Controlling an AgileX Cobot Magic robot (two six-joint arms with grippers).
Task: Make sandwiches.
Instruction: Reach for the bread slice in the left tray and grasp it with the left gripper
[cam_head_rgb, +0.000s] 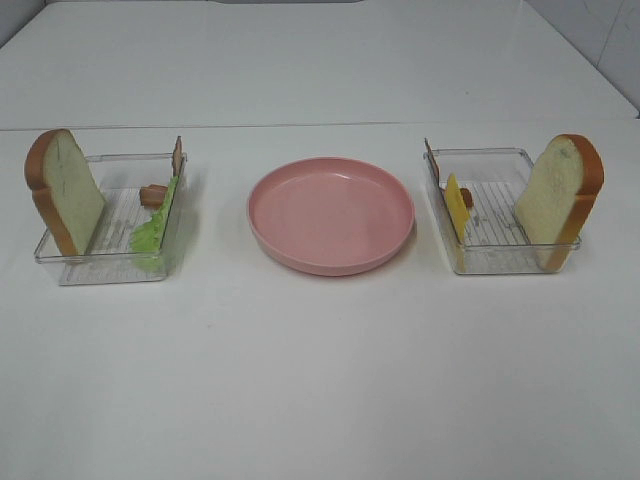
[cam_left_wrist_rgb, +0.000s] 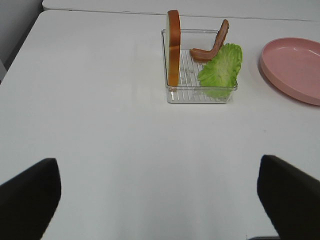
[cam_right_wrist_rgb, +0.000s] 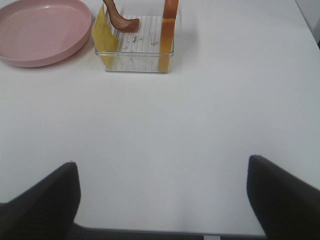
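At step 1, with left fingers (cam_left_wrist_rgb: 27, 200) and right fingers (cam_right_wrist_rgb: 40, 205) spread wide, empty. Likely next: reaching to bread slice (cam_left_wrist_rgb: 173, 47) well ahead of them.

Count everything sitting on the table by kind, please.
Bread slices: 2
Bacon strips: 2
Lettuce leaf: 1
Cheese slice: 1
Clear trays: 2
Pink plate: 1
Total: 9

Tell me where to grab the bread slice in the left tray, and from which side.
Grip the bread slice at its top crust, coming down from above, jaws across its flat faces. It stands on edge against the outer wall of the left tray, rising above the rim.
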